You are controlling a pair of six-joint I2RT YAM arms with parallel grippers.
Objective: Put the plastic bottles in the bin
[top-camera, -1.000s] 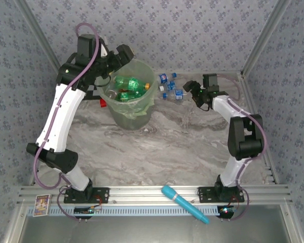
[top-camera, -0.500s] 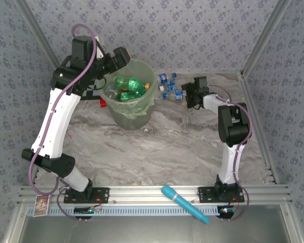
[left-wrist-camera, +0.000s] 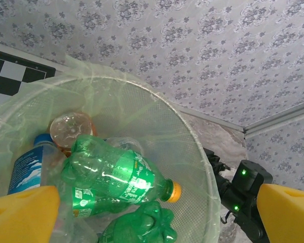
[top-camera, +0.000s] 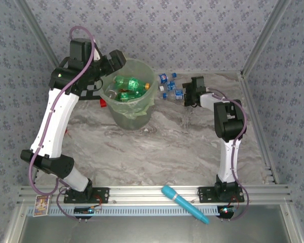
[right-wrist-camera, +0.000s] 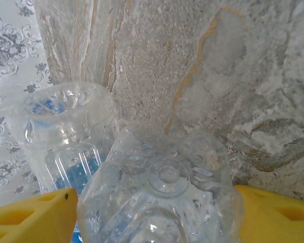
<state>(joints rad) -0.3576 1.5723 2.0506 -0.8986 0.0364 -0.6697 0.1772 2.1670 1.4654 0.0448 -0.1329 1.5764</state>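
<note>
The bin (top-camera: 133, 115), a pale-green bucket with a liner, stands at the back left and holds green plastic bottles (top-camera: 126, 83). My left gripper (top-camera: 119, 57) hangs open over its far-left rim. Its wrist view looks down on a green bottle with an orange cap (left-wrist-camera: 116, 174), a blue-labelled one (left-wrist-camera: 25, 169) and the bin's rim (left-wrist-camera: 192, 131); the left gripper (left-wrist-camera: 154, 212) holds nothing. Clear bottles with blue caps (top-camera: 168, 83) lie right of the bin. My right gripper (top-camera: 188, 94) is at them, open, with a clear bottle's base (right-wrist-camera: 164, 187) between its yellow fingers (right-wrist-camera: 30, 220).
A second clear bottle (right-wrist-camera: 66, 131) lies just left of the one between my right fingers. A small red block (top-camera: 102, 104) sits left of the bin. A cyan stick (top-camera: 185, 203) lies on the front rail. Patterned walls close the back and sides.
My right gripper has come down to the clear bottles, its arm folding upright. My left arm has shifted slightly left and stayed open over the bin.
</note>
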